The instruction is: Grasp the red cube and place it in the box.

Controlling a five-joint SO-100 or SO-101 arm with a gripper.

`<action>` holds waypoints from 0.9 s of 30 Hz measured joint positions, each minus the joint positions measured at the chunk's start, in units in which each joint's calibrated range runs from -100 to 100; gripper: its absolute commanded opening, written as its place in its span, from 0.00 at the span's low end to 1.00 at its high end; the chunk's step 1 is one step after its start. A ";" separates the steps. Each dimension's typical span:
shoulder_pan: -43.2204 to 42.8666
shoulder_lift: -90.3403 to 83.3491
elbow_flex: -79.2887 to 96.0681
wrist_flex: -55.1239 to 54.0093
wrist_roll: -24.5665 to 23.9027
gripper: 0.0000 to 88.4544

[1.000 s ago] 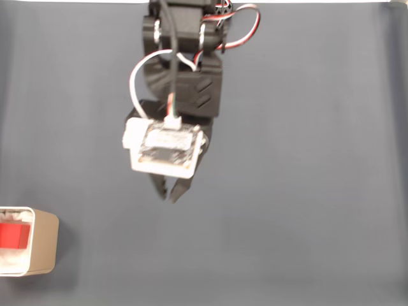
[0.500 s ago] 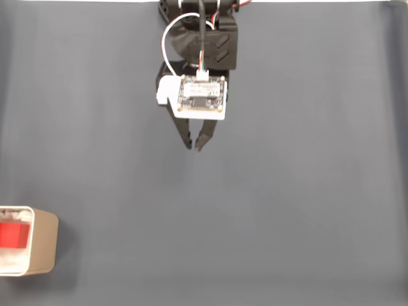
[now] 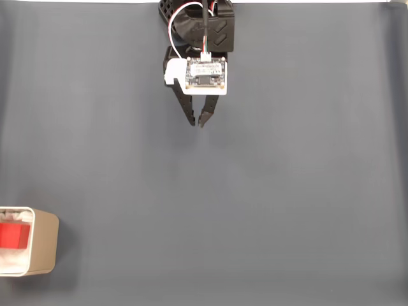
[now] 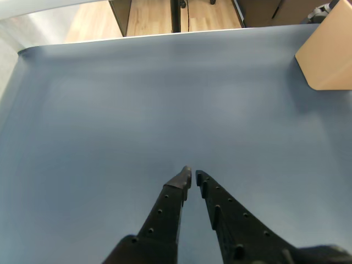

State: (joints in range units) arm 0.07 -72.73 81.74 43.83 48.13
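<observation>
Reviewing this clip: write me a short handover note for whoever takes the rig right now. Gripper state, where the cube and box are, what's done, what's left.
Gripper: empty, jaws almost closed with a thin gap between the tips, up near the top of the mat in the fixed view, far from the box.
Red cube: lying inside the box, at the lower left edge of the fixed view.
Box: partly cut off by the frame edge there; its tan corner also shows at the upper right of the other view.
Done: cube is in the box and released.
Left: nothing on the task itself, by the look of it; at most park the arm.
</observation>
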 measured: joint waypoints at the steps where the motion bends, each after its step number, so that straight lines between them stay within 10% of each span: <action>1: 0.00 -1.91 1.81 0.24 0.10 0.00; 27: -0.37 -26.57 17.27 26.73 0.88 0.00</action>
State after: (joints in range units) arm -0.30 -99.31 99.01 70.56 49.01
